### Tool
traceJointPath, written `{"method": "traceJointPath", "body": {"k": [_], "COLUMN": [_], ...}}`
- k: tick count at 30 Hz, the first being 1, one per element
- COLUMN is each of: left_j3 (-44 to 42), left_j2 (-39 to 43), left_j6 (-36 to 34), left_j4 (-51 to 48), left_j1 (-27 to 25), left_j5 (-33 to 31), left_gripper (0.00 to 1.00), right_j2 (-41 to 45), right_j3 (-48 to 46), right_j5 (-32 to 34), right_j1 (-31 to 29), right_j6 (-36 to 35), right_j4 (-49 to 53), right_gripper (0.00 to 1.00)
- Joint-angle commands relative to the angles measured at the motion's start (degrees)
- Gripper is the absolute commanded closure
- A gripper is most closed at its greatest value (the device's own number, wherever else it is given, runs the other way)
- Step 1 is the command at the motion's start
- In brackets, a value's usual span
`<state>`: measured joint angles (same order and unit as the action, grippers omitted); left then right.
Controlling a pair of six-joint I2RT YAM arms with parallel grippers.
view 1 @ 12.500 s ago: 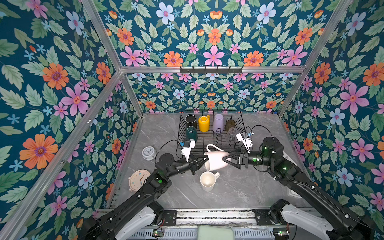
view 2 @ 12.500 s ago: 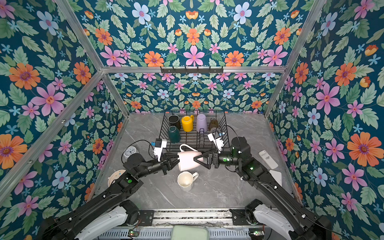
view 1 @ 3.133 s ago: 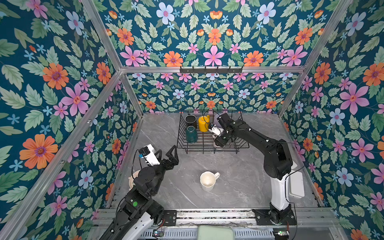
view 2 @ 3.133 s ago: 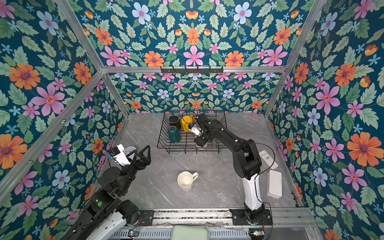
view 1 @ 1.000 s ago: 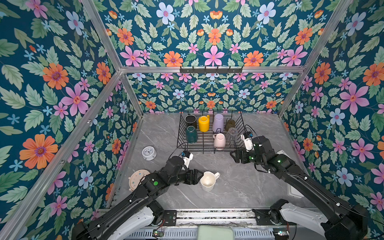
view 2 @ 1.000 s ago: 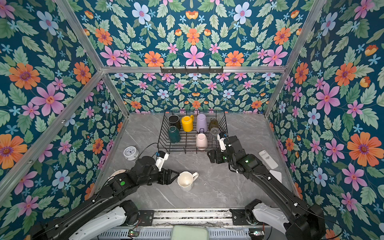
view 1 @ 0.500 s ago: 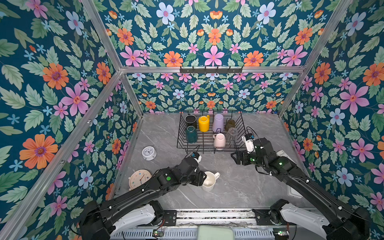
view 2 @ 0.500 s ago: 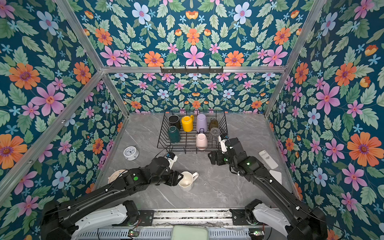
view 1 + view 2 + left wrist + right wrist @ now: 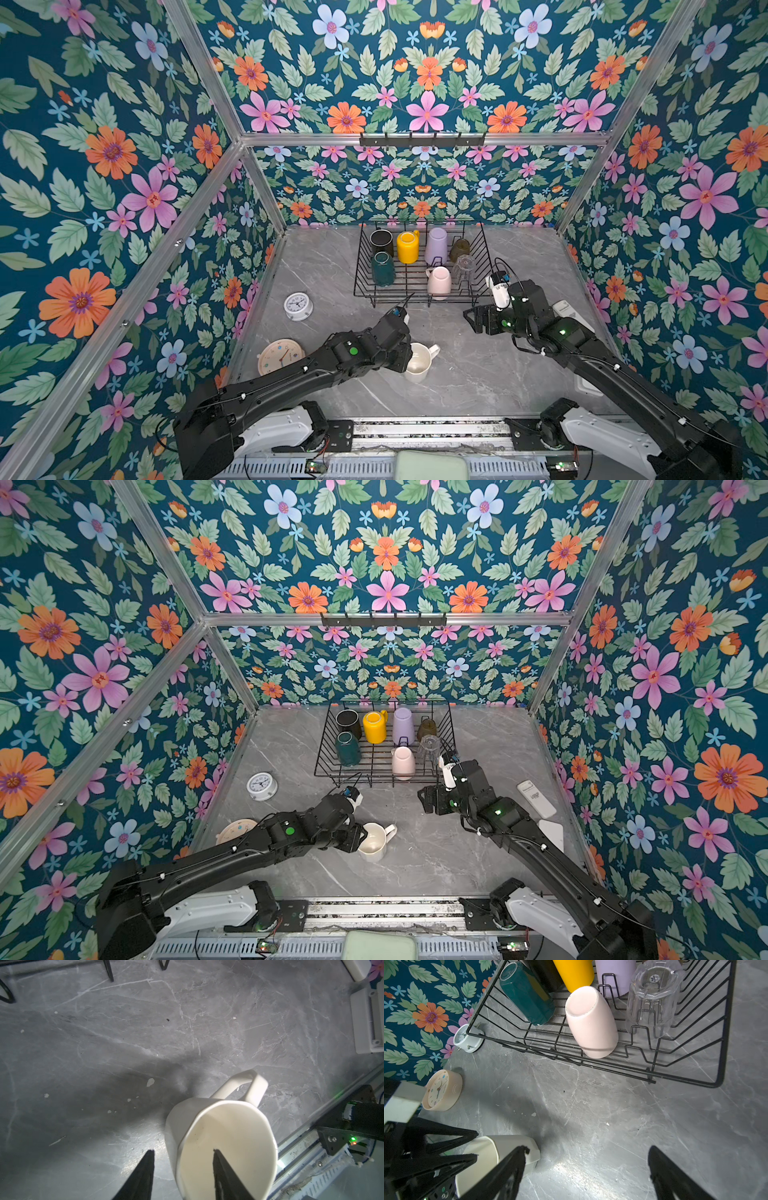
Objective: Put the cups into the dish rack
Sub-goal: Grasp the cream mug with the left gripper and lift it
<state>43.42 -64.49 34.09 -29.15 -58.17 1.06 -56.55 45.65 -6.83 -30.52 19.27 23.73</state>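
Straddling mug wall: left gripper part-open, 1 finger inside, 1 outside, not clamped | right gripper wide open, empty, near rack

Eight cups (seven racked), one dish rack, two clocks.

The left arm and right arm are built of black jointed links on white bases, dotted with green lights, traced by thin cables. A white camera module is fitted at the right wrist. The left gripper is finished in black, tapered fingers.
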Motion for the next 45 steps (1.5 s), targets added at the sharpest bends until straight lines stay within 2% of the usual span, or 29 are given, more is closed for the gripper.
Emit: {"method": "traceJointPath", "body": {"k": [1, 10, 16, 20, 26, 31, 35, 38, 40, 45], "left_j3": [0.58, 1.01, 0.86, 0.52, -0.21, -1.59, -4.59, -7.16, -8.27, -11.94], "left_j2": [-0.96, -3.79, -4.42, -3.83, 0.06, 8.64, 16.82, 22.07, 24.48, 27.13], "left_j6": [-0.95, -1.3, -1.13, -0.86, 0.26, 0.61, 1.99, 2.79, 3.17, 5.58], "left_j4": [-0.47, 0.05, 0.23, 0.23, 0.39, 3.69, 7.91, 13.09, 15.26, 23.6], "left_j1": [-0.17, -0.27, -0.24, -0.36, -0.36, -0.23, 0.78, 3.5, 7.05, 17.93], "left_j5": [-1.1, -1.1, -0.8, -1.13, -1.66, -2.43, -3.91, -0.91, 2.55, 16.96], "left_gripper": [0.55, 0.71, 0.85, 0.99, 1.0, 1.0, 1.0, 1.0, 1.0, 1.0], "right_j2": [0.55, 2.1, 2.5, 2.46, 3.49, 5.76, 7.88, 9.24, 9.75, 9.38], "right_j3": [-0.45, -1.7, -2.05, -2.05, -1.9, -1.79, -2.52, -3.45, -3.88, -5.24], "right_j5": [0.77, 1.12, 1.16, 1.04, 0.71, -1.67, -6.33, -10.61, -13.62, -21.14], "right_j1": [-0.03, 0.01, 0.01, 0.02, 0.04, -0.03, 0.01, -0.06, 0.02, 0.03], "right_j6": [0.33, 0.24, 0.34, 0.33, 0.75, 1.43, 2.89, 4.3, 5.18, 7.43], "right_j4": [-1.93, -1.58, -1.62, -1.98, -2.32, -3.49, -6.64, -10.08, -12.4, -18.84], "right_gripper": [0.08, 0.08, 0.08, 0.08, 0.08, 0.08, 0.07, 0.05, 0.04, 0.03]}}
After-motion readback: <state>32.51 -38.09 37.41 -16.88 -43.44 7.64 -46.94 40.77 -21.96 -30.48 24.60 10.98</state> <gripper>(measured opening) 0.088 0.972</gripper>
